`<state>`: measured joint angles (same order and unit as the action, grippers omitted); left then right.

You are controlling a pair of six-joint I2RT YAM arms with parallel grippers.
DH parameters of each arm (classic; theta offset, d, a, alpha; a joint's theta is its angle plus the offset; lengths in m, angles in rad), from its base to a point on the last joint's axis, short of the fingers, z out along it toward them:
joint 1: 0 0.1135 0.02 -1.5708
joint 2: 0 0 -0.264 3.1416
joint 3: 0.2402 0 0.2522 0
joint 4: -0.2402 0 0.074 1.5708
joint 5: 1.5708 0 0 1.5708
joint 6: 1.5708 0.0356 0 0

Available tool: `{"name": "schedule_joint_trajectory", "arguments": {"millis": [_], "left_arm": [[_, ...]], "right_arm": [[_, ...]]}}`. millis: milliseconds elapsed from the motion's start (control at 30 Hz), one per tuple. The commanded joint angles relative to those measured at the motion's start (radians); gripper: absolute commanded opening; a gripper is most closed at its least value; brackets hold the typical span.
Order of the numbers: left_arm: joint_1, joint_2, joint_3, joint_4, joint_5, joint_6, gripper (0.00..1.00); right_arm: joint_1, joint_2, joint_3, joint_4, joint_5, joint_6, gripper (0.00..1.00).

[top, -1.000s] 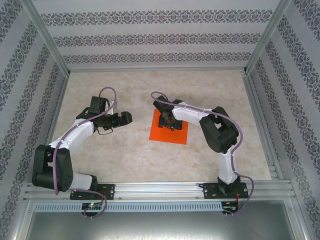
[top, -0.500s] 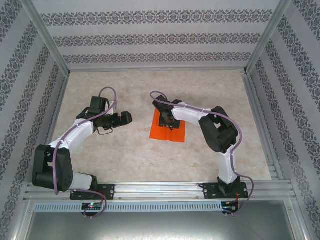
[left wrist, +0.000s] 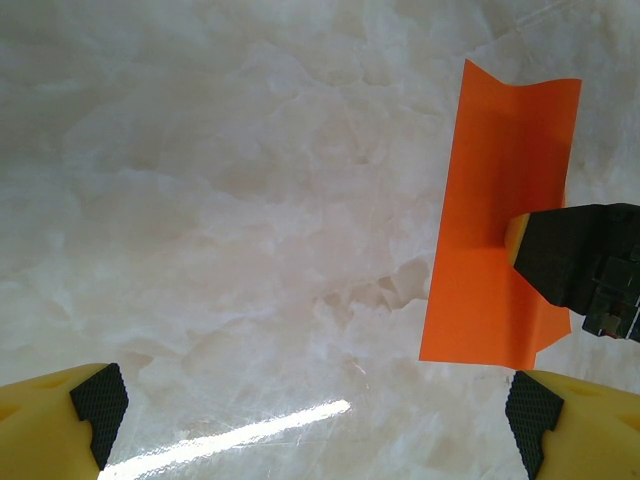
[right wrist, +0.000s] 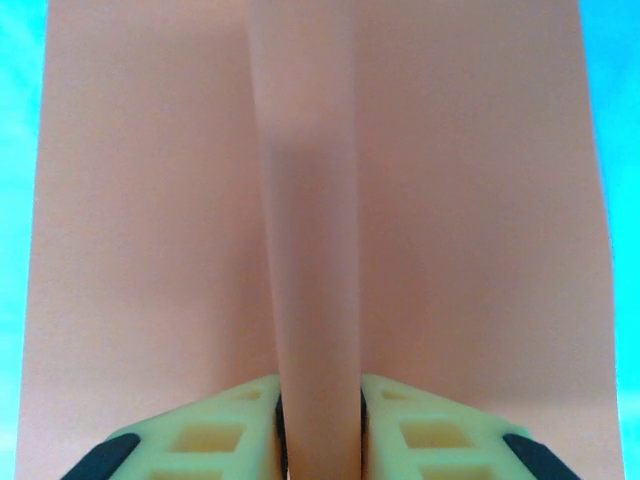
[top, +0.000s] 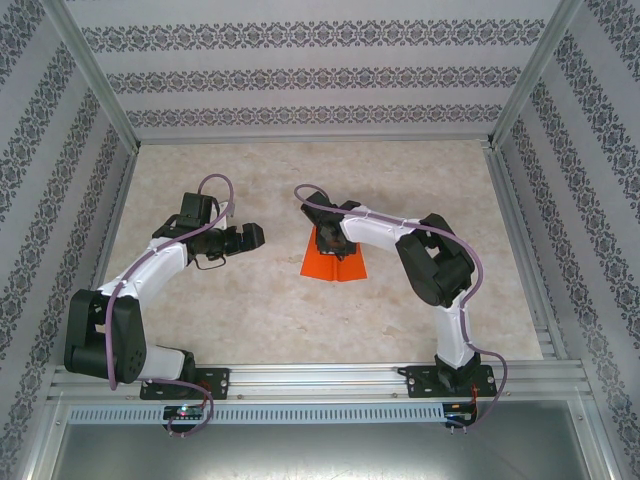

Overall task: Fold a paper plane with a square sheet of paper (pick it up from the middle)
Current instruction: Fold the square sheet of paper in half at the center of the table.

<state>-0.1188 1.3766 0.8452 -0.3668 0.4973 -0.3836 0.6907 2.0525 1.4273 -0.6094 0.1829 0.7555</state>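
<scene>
I read this as the opening step: picking the sheet up from its middle, before any real fold is made. My right gripper (top: 328, 243) stands over the square sheet of paper (top: 335, 268) with its jaws closed on a raised ridge of it. In the right wrist view the two yellow fingers (right wrist: 210, 425) press the ridge from either side, with nothing but paper in the narrow gap between them. The rest of the sheet spreads out to both sides of that pinch and lies low toward the table (top: 250, 310), directly beneath and ahead of the fingers. The ridge runs straight away from the fingertips, so the sheet's long axis, tented as it is, lies along the gripper's line of sight rather than across it. From the left wrist the sheet looks tall and narrow, with one far corner kicked up. My left gripper (top: 250, 236) hangs off to the side, well apart from the paper, its jaws spread wide and holding nothing. The next move, as I judge it, is a slow straight lift, so the pinch doesn't slip off such thin stock. The left gripper should then come in to take one flap, so the ridge can be pressed into a clean centre crease. I can't tell whether the ridge sits exactly on the sheet's midline.
</scene>
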Motion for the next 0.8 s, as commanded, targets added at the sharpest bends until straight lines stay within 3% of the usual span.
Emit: {"name": "schedule_joint_trajectory", "arguments": {"millis": [0, 233, 467, 767], "left_arm": [[-0.018, -0.01, -0.005, 0.0, 0.001, -0.005, 1.0], [-0.017, -0.066, 0.008, -0.041, -0.03, -0.01, 1.0], [-0.009, -0.146, 0.041, -0.101, -0.046, -0.018, 1.0], [-0.002, -0.203, 0.084, -0.134, 0.011, -0.052, 1.0]], "right_arm": [[0.013, -0.051, 0.03, -0.001, 0.001, -0.007, 0.23], [0.016, -0.13, 0.038, 0.045, -0.079, 0.001, 0.19], [0.001, -0.227, -0.013, 0.196, -0.269, 0.036, 0.16], [-0.051, -0.274, -0.209, 0.604, -0.608, 0.201, 0.16]]}}
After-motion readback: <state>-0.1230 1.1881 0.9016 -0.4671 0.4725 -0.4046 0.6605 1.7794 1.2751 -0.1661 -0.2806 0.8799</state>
